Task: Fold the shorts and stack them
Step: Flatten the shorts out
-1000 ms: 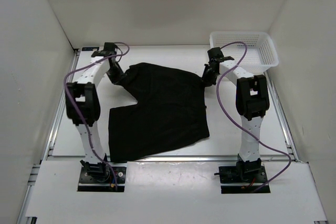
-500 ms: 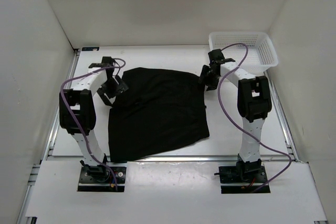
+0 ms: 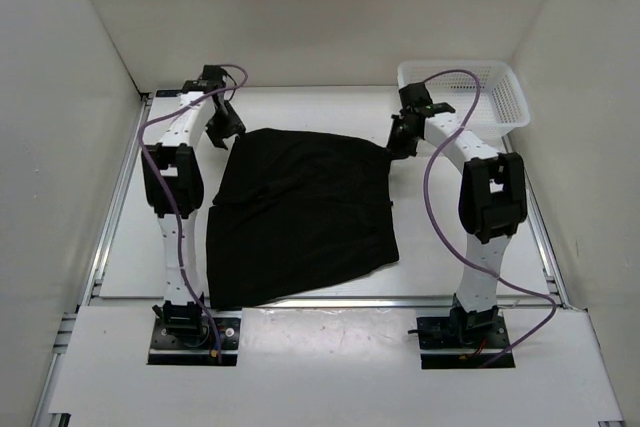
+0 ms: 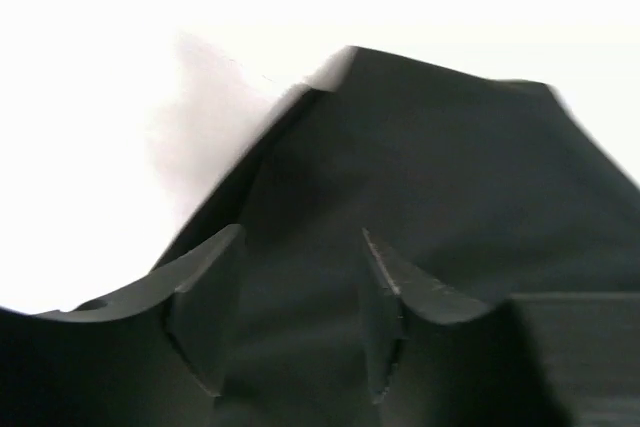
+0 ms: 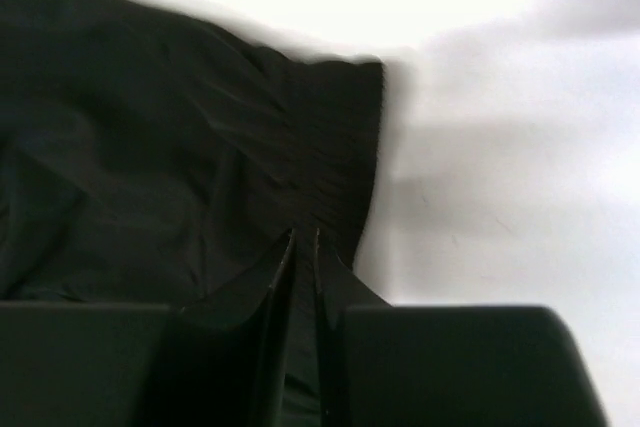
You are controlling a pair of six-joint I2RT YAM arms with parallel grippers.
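The black shorts [image 3: 300,217] lie spread flat in the middle of the white table [image 3: 440,237]. My left gripper [image 3: 228,127] is at their far left corner. In the left wrist view it [image 4: 300,317] stands open, its fingers [image 4: 210,312] apart over the black shorts [image 4: 450,177]. My right gripper [image 3: 400,142] is at the far right corner. The right wrist view shows it [image 5: 305,242] shut and empty above the shorts [image 5: 150,147] near the gathered edge.
A white mesh basket [image 3: 505,102] stands at the far right corner of the table, just behind the right arm. White walls close in the table on three sides. Purple cables loop off both arms.
The left gripper let go of the shorts' left side, swung out to the left, then came back to the far left corner. The shorts now lie flatter. The right gripper opened briefly and shut again.
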